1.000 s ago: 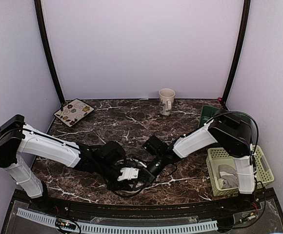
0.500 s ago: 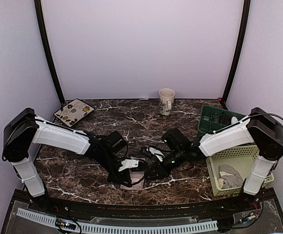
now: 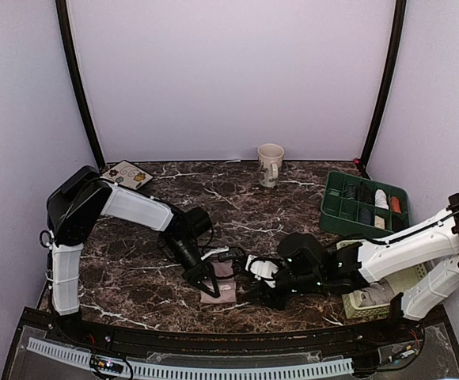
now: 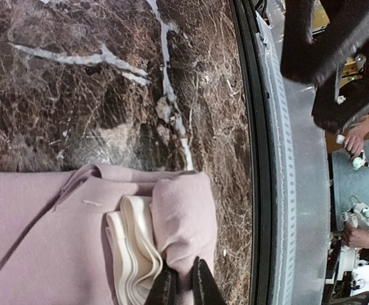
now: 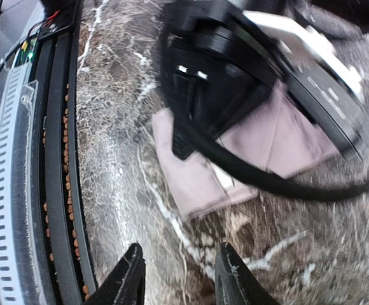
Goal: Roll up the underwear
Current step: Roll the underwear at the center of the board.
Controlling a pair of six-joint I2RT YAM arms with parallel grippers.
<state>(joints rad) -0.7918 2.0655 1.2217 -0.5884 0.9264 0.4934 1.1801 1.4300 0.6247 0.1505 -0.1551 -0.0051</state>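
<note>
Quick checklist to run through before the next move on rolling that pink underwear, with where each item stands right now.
1. The left gripper is shut on the pink underwear at its folded end: ok.
2. Pinched end turned over, cream panel layered inside: ok.
3. The right gripper open and empty: ok.
4. The right gripper off the cloth, over the table beside it: ok.
5. Rest of the cloth lying flat: ok.

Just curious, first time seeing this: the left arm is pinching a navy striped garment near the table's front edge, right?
Not navy striped: the left gripper pinches the dusty pink underwear, near the front edge of the table. The left wrist view shows it.
</note>
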